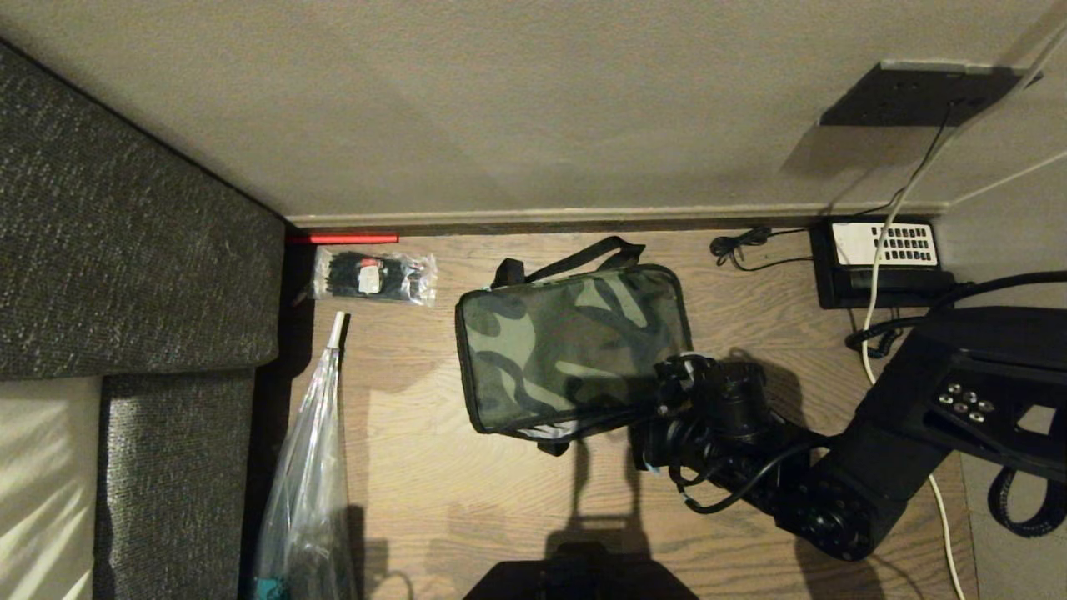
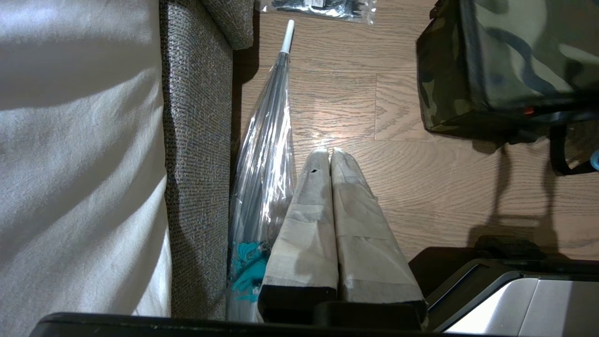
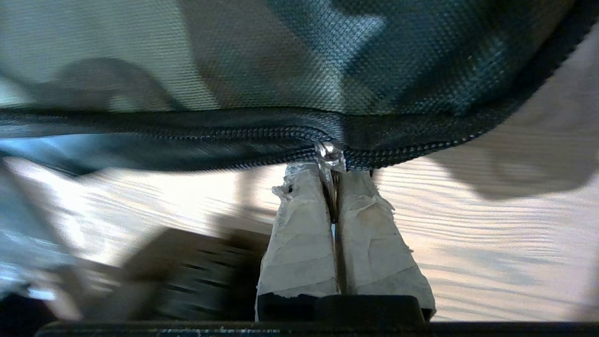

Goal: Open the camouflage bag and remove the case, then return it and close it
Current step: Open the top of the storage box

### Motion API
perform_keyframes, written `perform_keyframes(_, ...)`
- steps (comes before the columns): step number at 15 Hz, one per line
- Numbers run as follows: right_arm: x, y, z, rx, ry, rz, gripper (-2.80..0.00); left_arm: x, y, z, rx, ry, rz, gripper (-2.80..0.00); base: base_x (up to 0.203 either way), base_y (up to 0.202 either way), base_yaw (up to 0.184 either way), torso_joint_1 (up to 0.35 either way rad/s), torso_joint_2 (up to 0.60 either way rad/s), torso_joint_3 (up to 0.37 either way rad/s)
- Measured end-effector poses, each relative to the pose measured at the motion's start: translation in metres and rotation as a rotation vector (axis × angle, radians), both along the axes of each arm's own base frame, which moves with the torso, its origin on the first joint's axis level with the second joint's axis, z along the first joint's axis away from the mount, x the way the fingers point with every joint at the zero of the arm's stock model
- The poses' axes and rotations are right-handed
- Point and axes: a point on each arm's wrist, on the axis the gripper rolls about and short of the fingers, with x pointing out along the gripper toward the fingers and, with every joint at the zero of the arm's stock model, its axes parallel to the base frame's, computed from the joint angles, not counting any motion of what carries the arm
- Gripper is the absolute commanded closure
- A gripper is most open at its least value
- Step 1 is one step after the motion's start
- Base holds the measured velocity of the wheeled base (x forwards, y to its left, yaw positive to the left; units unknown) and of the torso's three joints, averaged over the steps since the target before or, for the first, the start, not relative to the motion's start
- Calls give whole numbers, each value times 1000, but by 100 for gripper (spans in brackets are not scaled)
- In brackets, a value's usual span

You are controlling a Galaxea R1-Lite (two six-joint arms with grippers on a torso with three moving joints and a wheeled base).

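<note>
The camouflage bag lies on the wooden floor, lid down, its black zip running along the near side. My right gripper is shut on the metal zipper pull, pressed against the bag's near right edge. The zip is parted on one side of the slider and joined on the other. The case is hidden. My left gripper hangs shut and empty over the floor, left of the bag.
A grey sofa fills the left. A clear folded umbrella lies beside it. A packet of black ties sits near the wall. A black desk phone with cables stands at the back right.
</note>
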Motion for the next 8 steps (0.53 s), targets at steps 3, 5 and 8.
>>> perform_keyframes(3, -10, 24, 3, 80, 50, 13, 0, 0, 0, 0, 0, 0, 0, 0, 0, 0, 0, 0, 0, 0)
perform_keyframes(5, -14, 32, 3, 120, 83, 8, 0, 0, 0, 0, 0, 0, 0, 0, 0, 0, 0, 0, 0, 0)
perform_keyframes(8, -7, 39, 12, 149, 65, -12, 0, 0, 0, 0, 0, 0, -1, 0, 0, 0, 0, 0, 0, 0)
